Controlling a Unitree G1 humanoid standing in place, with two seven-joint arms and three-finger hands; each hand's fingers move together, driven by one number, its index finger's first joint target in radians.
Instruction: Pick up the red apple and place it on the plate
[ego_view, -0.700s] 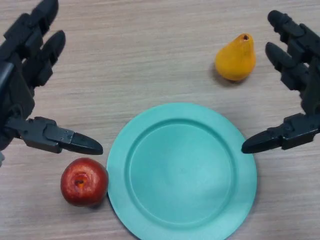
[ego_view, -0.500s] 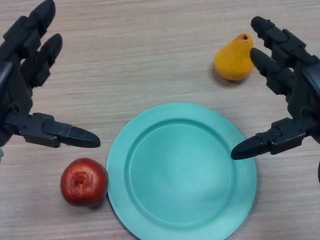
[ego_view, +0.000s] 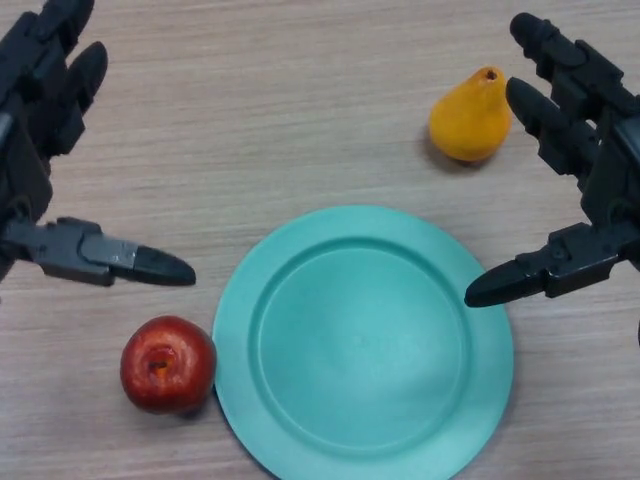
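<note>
The red apple (ego_view: 168, 364) sits on the wooden table at the lower left, just touching the left rim of the teal plate (ego_view: 362, 342), which lies bare in the lower middle. My left hand (ego_view: 40, 150) hovers open at the left edge, its thumb stretched out a short way above the apple. My right hand (ego_view: 590, 160) is open at the right edge, with its thumb tip over the plate's right rim and its fingers beside a yellow pear.
A yellow pear (ego_view: 470, 117) stands at the upper right, close to my right hand's fingers. Bare wooden table top (ego_view: 270, 110) stretches across the upper middle.
My left hand has drawn back very slightly to the left. My right hand swung in to the left toward the pear, then eased slightly back.
</note>
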